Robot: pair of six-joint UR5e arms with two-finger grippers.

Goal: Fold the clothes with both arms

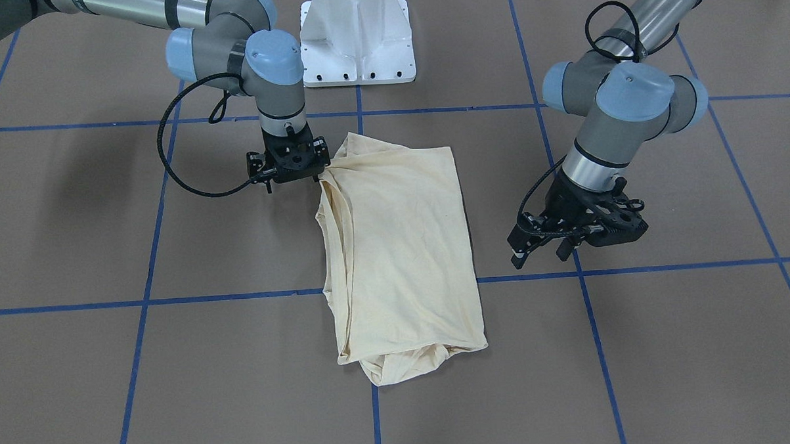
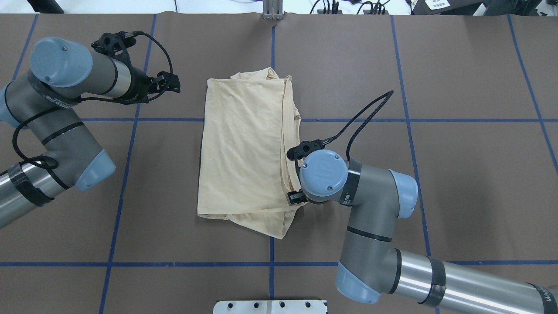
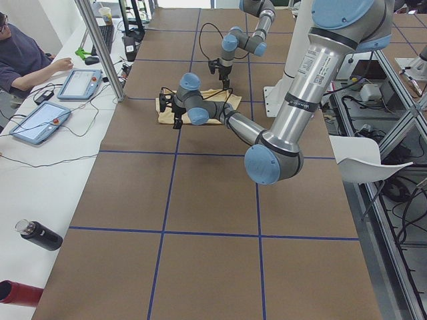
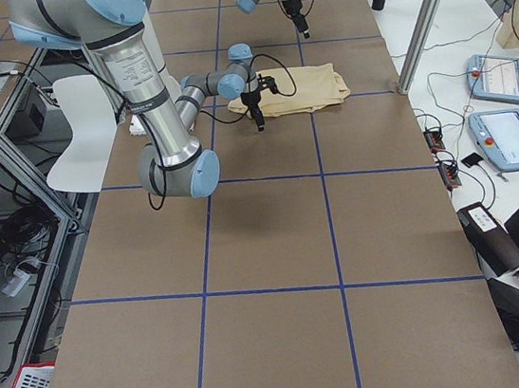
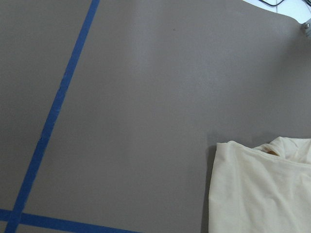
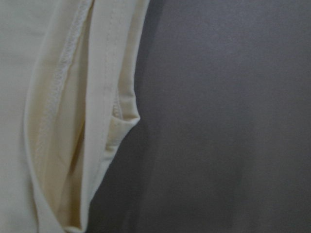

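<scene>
Exterior front-facing view: the cream shirt point(image 1: 399, 261) lies folded in the middle of the table point(image 1: 669, 357), its long axis running 12 to 6 o'clock. The right gripper point(image 1: 293, 176) meets its 11 o'clock corner, where the cloth bunches toward it. The jaws are open and do not pinch the cloth. The left gripper point(image 1: 539, 251) hangs parted and empty, apart at the shirt's 3 o'clock. The right gripper is the nearer and looks better placed for the next fold.
</scene>
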